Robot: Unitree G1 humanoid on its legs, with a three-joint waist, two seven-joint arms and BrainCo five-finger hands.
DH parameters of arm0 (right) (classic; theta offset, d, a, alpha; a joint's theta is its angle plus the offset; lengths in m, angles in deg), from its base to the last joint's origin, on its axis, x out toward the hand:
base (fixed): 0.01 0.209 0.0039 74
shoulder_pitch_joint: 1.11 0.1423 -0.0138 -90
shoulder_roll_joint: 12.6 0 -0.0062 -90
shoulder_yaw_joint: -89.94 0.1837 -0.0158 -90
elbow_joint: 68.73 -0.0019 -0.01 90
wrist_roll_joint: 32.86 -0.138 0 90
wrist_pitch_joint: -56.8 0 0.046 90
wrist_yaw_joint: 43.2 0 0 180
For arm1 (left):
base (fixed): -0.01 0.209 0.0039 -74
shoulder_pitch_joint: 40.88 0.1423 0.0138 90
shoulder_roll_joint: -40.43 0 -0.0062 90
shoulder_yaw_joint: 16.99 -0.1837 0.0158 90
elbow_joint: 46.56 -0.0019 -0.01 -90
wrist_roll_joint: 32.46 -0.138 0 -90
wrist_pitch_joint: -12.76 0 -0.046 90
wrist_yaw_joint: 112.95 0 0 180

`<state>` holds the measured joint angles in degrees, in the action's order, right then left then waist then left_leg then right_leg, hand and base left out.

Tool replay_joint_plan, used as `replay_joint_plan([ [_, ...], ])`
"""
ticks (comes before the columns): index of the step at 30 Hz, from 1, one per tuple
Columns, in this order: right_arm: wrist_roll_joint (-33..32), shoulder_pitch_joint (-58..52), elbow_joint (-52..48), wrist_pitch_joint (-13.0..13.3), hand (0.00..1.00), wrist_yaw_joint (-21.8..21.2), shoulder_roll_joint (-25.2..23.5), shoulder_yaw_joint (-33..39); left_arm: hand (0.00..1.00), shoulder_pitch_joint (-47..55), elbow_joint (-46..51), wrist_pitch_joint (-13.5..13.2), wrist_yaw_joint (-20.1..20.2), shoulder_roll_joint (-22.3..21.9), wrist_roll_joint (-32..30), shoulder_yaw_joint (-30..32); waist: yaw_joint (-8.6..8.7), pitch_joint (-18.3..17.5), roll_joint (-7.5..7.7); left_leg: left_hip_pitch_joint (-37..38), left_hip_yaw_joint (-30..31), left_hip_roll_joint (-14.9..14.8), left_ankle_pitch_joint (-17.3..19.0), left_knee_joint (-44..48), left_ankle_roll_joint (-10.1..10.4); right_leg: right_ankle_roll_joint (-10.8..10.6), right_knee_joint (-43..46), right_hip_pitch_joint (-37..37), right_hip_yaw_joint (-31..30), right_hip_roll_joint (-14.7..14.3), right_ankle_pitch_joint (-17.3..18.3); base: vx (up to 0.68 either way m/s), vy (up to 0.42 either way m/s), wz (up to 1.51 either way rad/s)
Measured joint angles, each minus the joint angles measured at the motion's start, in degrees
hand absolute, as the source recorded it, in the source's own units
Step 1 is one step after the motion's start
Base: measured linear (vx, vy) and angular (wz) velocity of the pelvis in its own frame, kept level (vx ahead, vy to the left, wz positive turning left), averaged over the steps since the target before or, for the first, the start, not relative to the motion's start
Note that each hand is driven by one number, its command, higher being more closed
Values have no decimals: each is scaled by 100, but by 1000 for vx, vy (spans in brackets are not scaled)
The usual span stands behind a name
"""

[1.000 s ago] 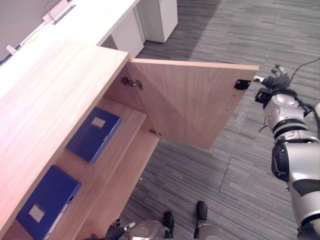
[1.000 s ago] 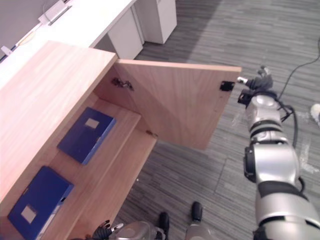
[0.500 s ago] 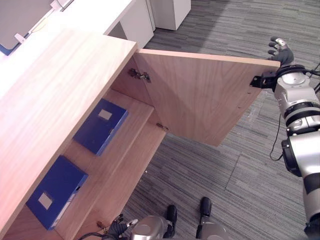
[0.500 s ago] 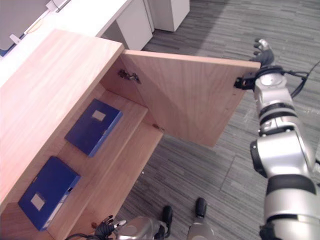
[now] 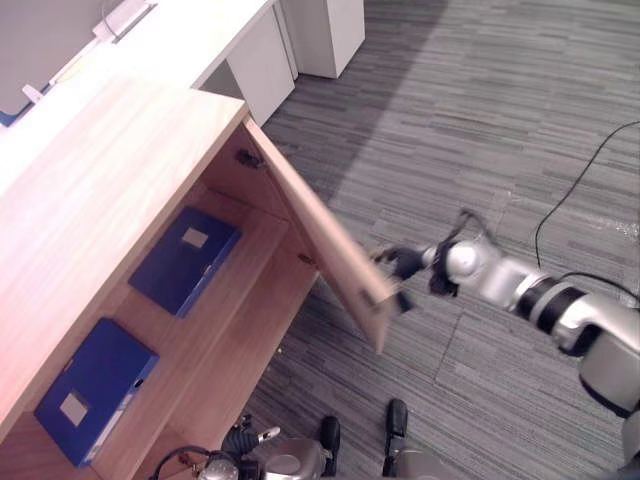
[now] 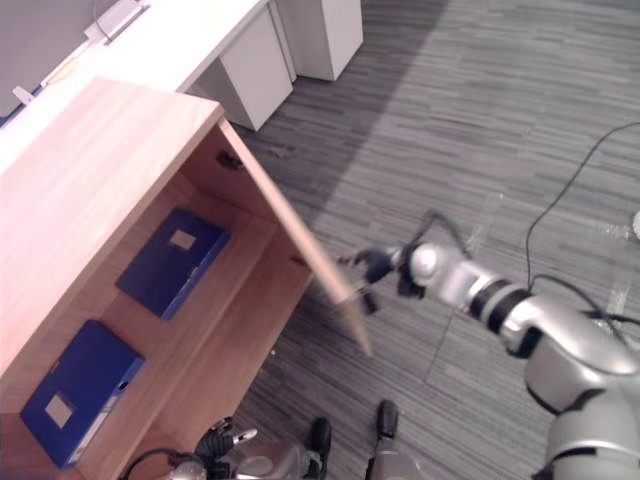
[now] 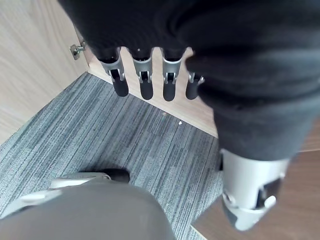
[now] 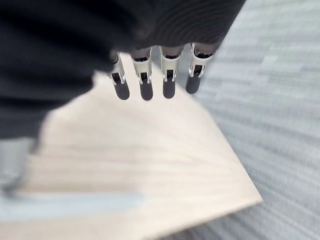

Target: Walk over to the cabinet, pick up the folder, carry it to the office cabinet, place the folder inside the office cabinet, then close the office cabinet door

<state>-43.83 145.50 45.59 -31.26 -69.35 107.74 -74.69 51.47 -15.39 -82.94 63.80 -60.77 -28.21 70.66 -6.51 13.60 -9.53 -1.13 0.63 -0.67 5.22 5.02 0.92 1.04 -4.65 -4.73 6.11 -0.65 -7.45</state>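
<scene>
Right hand [image 5: 400,266] beside door [image 5: 338,268], wrist-view fingers [image 8: 145,86] straight

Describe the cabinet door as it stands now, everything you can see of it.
The light wooden cabinet door is a plain flat rectangular panel, hung by small metal hinges on the light wooden office cabinet. It stands upright and partly open, angled out over the grey carpet. The robot's right hand is at its free edge, outer side, fingers straight over the panel; contact looks likely, not certain.

Stereo above cabinet [image 5: 100,200]; wrists seemingly close
</scene>
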Motion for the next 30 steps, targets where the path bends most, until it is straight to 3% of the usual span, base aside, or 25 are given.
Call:
replay_joint_plan([
  [1,41,-53,-217,0,0,-178,1,-175,0,9,-6,9,-2,6,-5,90,6,-7,63,5,-32,-6,0,-2,0,4,0,-10,-37,-12,-2,50,14,-34],
  [4,73,-537,-1095,-15,0,-694,41,-430,0,16,-6,43,-4,225,-77,468,117,-42,587,33,-202,-62,5,6,0,44,12,-65,-303,-60,-28,56,20,-41],
  [6,20,-557,-1412,-31,0,-773,246,-423,0,-22,-7,58,-1,273,-126,566,192,-108,760,27,-321,-61,35,13,-24,52,61,-133,-421,-67,-42,11,36,-35],
  [10,-148,-600,-1759,-43,0,-831,522,-420,0,-110,-2,67,45,267,-179,671,173,-198,903,36,-439,-28,120,125,-80,3,108,-132,-576,-51,-82,-29,63,-20],
  [13,-160,-919,-1776,-56,0,-853,471,-407,0,-123,0,75,49,264,-199,695,23,-235,935,9,-465,-9,155,207,-89,-19,103,-131,-617,-34,-121,-35,62,-6],
  [15,-153,-1258,-1567,-71,0,-868,273,-302,0,-113,-11,92,51,261,-198,708,-68,-240,931,-7,-457,-1,155,220,-90,-31,91,-130,-612,-23,-137,-15,56,3],
  [18,-109,-1867,-225,-73,0,-824,-603,-10,0,-115,-5,102,50,246,-196,712,-184,-249,926,-68,-379,9,153,250,-89,-36,72,-126,-536,-4,-151,10,41,13],
  [20,585,-2407,1477,-53,0,-436,-1668,898,0,-110,-25,103,48,241,-145,662,-282,-249,924,-19,-239,14,151,308,-72,-47,39,7,-378,19,-153,29,37,31],
  [21,734,-2481,1884,-44,0,-323,-1926,1185,0,-106,-32,105,44,238,-133,658,-295,-247,920,7,-193,19,153,316,-70,-53,25,62,-316,31,-149,27,45,41],
  [23,1685,-2742,3301,18,0,584,-2874,2644,0,-107,-42,118,4,196,-40,659,-346,-219,865,20,29,30,217,496,-70,-183,257,158,-87,88,10,-3,74,56],
  [25,2150,-2857,3975,15,0,1186,-3271,3455,0,-107,-37,134,-47,164,-20,662,-340,-140,775,6,279,58,368,817,-107,-247,1126,9,156,194,494,-42,86,70],
  [27,2659,-3123,4496,-69,0,1820,-3597,4339,0,-103,-74,186,-97,154,-56,662,-264,-97,734,1,847,281,493,1166,-164,-323,2652,-345,172,510,1100,-67,72,152],
  [28,2882,-3347,4684,-132,0,2093,-3724,4988,0,-92,-69,237,-131,147,-135,655,-180,-94,717,19,1340,445,407,1174,-216,-352,3377,-535,-36,660,1169,-53,6,192],
  [30,3015,-3712,4730,-217,0,2366,-3847,5801,0,-112,-67,303,-150,144,-228,685,-138,-117,730,-32,1974,600,321,1148,-223,-431,3491,-593,-657,638,1362,7,-78,183],
])
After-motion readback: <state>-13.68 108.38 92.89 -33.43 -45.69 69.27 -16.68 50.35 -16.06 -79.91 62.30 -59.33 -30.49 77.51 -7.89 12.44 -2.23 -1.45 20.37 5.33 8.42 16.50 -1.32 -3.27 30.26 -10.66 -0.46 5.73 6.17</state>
